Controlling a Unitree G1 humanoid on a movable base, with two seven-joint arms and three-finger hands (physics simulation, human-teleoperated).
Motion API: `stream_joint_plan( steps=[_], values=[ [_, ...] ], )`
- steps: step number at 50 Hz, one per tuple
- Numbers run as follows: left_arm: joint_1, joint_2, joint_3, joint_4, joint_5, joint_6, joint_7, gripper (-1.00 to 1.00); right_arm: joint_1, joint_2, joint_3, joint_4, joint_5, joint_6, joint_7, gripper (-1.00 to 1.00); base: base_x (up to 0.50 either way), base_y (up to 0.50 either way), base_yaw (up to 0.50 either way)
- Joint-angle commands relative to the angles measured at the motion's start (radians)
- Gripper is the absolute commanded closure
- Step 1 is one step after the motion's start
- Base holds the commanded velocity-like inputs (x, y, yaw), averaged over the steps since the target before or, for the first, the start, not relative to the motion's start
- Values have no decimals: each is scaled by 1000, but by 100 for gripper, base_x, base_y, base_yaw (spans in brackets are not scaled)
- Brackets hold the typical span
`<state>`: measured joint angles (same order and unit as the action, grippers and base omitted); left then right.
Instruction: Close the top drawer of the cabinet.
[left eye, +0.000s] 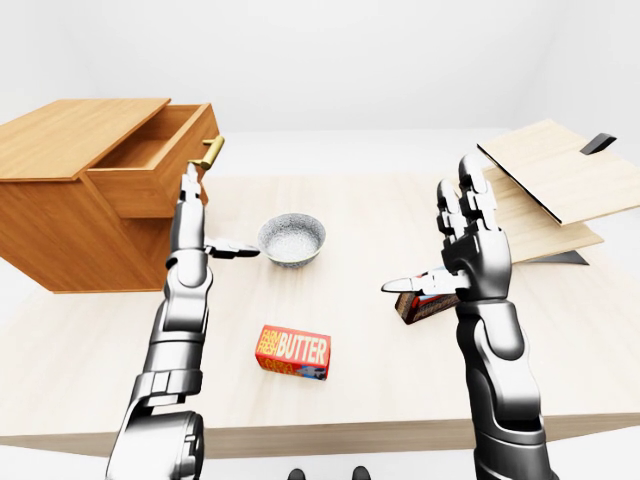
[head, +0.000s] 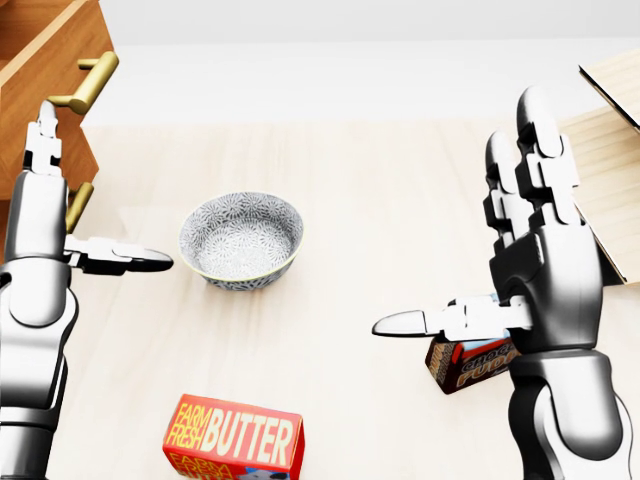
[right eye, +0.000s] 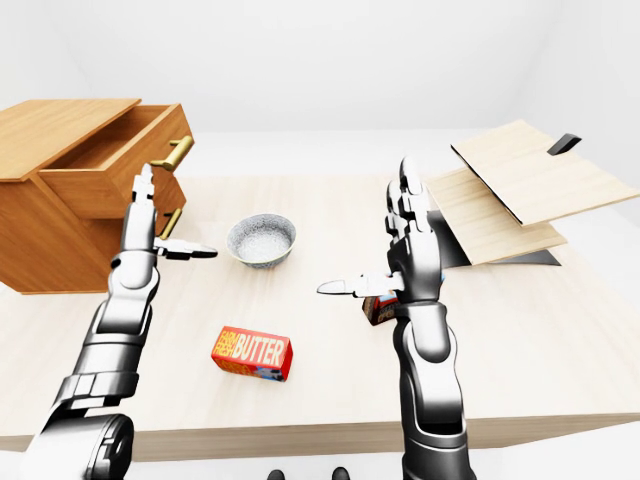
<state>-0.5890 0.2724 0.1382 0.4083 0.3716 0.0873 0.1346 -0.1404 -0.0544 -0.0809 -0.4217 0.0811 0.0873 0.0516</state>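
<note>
Open top drawer of wooden cabinet; red carton labelled "FARM FRESH BUTTER" on pale wooden desk; left hand and right hand spread open, empty.

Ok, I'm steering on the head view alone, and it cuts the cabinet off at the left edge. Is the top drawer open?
Observer: Yes. In the left-eye view the top drawer stands pulled well out of the cabinet.
Operator: Anything in it?
Observer: Nothing shows in the part of its inside that I can see.
Operator: And the wood at my right edge?
Observer: A tilted board lying over a second board.
</note>
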Motion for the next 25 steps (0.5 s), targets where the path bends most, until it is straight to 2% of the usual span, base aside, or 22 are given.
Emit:
stream_joint_plan(
  steps=[1, 4, 16, 25],
  values=[
    [-29, 56, 29, 36, 9, 0, 23, -100, 4, -2, -4, 0, 3, 0, 3, -100, 0, 0, 0],
    [-38, 69, 23, 65, 34, 0, 36, -100, 6, -2, -4, -1, 3, 0, 3, -100, 0, 0, 0],
    [-61, 114, 51, 128, 13, 0, 59, -100, 0, -1, -2, 2, 0, 0, -1, -100, 0, 0, 0],
    [-126, 179, 67, 239, -12, 0, 76, -100, -5, -2, -4, 5, 1, 0, -1, -100, 0, 0, 0]
  ],
)
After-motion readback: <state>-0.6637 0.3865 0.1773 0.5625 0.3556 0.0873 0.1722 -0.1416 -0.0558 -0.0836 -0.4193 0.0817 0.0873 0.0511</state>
